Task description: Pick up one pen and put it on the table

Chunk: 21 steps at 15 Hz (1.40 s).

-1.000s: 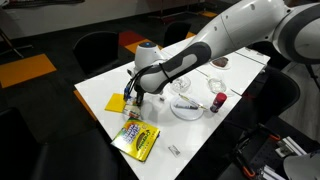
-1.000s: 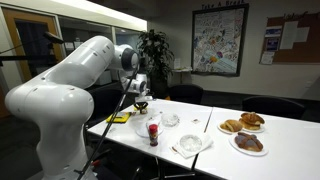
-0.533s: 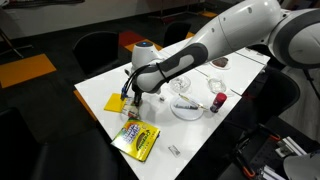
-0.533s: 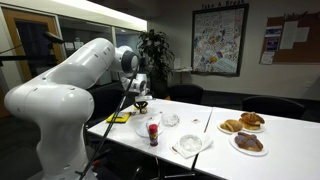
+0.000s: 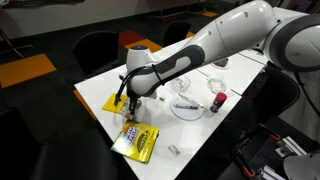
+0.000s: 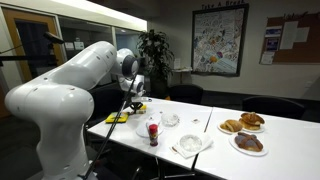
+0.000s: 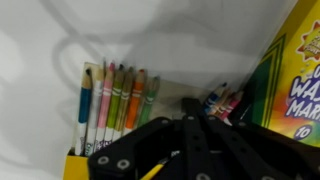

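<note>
Two tables (image 5: 197,134), one yellow marker box (image 5: 136,141), two plates of pastries (image 6: 250,151), roughly seven pens (image 7: 118,100).

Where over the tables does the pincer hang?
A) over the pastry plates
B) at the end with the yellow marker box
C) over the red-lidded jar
B: in an exterior view the pincer hangs close beside the yellow marker box, at that end of the tables.

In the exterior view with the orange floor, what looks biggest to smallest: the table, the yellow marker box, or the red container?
1. table
2. yellow marker box
3. red container
</note>
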Available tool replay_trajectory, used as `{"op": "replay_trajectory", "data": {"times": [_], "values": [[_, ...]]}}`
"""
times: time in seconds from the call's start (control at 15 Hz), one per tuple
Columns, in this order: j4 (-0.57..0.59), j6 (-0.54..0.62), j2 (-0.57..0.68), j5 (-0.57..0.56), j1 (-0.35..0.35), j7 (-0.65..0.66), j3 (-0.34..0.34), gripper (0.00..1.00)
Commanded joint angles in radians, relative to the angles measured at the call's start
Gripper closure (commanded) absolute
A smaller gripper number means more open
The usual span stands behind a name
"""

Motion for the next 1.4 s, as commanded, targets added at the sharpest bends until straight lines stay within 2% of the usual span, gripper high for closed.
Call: {"op": "replay_trajectory", "data": {"times": [0.0, 0.8, 0.87, 1.0, 1.13, 1.2, 1.33], "values": [[0.040, -0.036, 0.028, 0.011, -0.010, -0.032, 0.022, 1.00], [0.020, -0.042, -0.009, 0.001, 0.003, 0.010, 0.002, 1.00], [0.012, -0.038, -0.017, -0.004, 0.010, 0.027, -0.008, 0.74], [0.005, -0.035, -0.027, -0.010, 0.016, 0.052, -0.020, 0.67], [0.000, -0.033, -0.034, -0.013, 0.020, 0.077, -0.030, 0.52], [-0.001, -0.033, -0.037, -0.013, 0.021, 0.087, -0.034, 0.50], [-0.008, -0.030, -0.047, -0.014, 0.024, 0.104, -0.041, 0.56]]}}
